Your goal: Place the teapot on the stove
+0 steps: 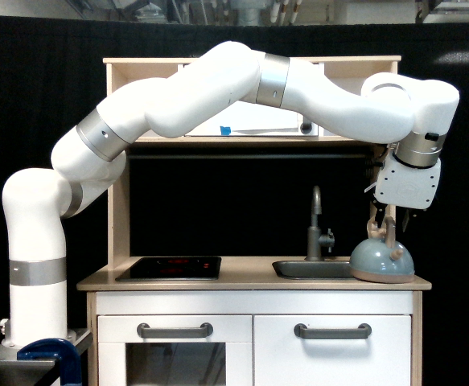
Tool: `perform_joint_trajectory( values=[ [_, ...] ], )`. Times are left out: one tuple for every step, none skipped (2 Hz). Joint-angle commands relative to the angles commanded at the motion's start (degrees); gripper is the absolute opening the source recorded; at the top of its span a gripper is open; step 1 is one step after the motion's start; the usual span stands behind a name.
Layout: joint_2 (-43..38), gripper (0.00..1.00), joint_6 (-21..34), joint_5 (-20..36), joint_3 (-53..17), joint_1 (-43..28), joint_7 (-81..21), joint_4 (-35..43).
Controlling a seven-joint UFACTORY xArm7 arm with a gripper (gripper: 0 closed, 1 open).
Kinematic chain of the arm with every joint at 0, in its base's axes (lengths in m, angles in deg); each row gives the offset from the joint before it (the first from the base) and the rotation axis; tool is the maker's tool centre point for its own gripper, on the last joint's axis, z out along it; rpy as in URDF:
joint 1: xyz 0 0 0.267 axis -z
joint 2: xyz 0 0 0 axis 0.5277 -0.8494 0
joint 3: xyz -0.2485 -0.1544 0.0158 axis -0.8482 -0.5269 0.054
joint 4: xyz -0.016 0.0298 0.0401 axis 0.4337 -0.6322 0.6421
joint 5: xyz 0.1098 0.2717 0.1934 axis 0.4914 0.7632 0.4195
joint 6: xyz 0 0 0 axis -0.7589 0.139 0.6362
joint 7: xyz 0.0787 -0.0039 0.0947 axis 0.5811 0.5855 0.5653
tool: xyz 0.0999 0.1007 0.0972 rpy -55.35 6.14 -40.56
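Teapot at desk's right end, gripper at its handle.

Teapot sits on the desk at the exterior view's right, just beside the sink. Gripper fingers straddle the wooden handle; contact cannot be told. Stove lies well apart, leftward. Sink and faucet stand between. Shelf unit behind.

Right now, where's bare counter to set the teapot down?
Free: the stove top at the exterior view's left is bare, as is the wood strip between it and the sink. Crowded: the right end, where the teapot sits under the gripper, beside the faucet.
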Motion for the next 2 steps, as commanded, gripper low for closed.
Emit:
perform_joint_trajectory(
  values=[
    [1.31,1.0,-2.41,-0.19,0.83,-0.83,0.56,-2.98],
    [0.16,0.0,-2.46,-0.72,1.3,-1.13,1.1,-1.6]
  ],
)
